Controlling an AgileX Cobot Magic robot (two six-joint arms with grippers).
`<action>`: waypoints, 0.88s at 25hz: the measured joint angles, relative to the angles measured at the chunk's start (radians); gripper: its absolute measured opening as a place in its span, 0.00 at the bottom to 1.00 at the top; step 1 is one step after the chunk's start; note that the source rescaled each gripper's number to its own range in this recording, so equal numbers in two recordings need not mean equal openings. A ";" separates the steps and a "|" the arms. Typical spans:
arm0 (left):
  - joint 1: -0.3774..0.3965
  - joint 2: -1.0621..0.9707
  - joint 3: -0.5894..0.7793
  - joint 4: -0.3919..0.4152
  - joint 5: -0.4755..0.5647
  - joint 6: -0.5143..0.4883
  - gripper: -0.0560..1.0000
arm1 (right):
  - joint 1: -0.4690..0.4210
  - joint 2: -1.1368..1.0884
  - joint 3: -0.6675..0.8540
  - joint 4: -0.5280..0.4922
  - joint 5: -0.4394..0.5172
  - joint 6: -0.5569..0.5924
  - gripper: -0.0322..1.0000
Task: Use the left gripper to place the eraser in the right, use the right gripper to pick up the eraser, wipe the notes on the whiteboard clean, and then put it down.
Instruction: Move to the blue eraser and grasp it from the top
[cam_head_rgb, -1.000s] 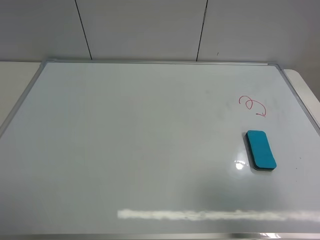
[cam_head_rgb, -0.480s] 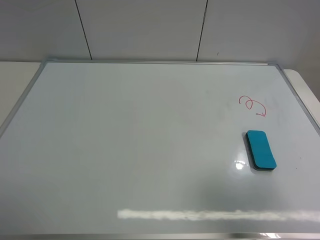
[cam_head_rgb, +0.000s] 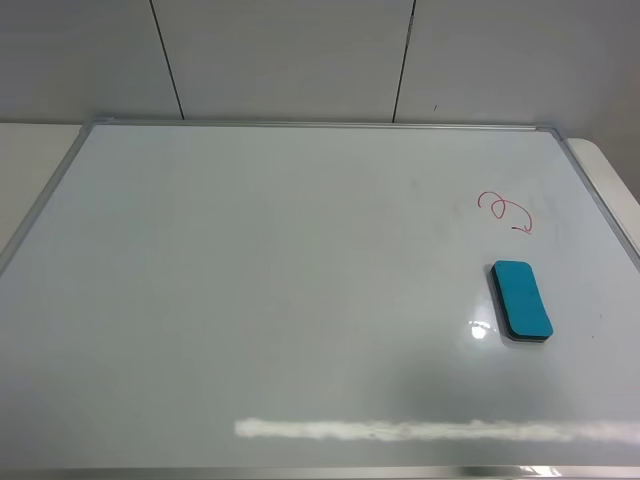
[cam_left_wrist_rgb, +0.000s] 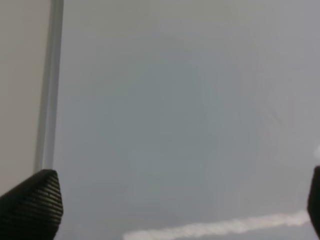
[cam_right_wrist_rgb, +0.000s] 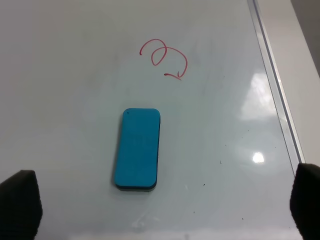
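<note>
Currently the eraser lies flat on the whiteboard, right side, near the red notes but apart. Right fingers hover well short of it, spread wide, empty; left fingers likewise, near a board edge.

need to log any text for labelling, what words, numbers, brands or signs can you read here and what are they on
No readable text in any view.
The notes on the whiteboard: red looped scribble with a short tail, not a clear letter or number.
The eraser: plain teal top, no label or brand showing.
</note>
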 joint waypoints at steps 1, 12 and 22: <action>0.000 0.000 0.000 0.000 0.000 0.000 1.00 | 0.000 0.000 0.000 0.000 0.000 0.000 1.00; 0.000 0.000 0.000 0.001 0.000 0.000 1.00 | 0.000 0.130 -0.053 -0.030 -0.070 0.158 1.00; 0.000 0.000 0.000 0.001 0.000 0.000 1.00 | 0.000 0.736 -0.217 0.010 -0.114 0.184 1.00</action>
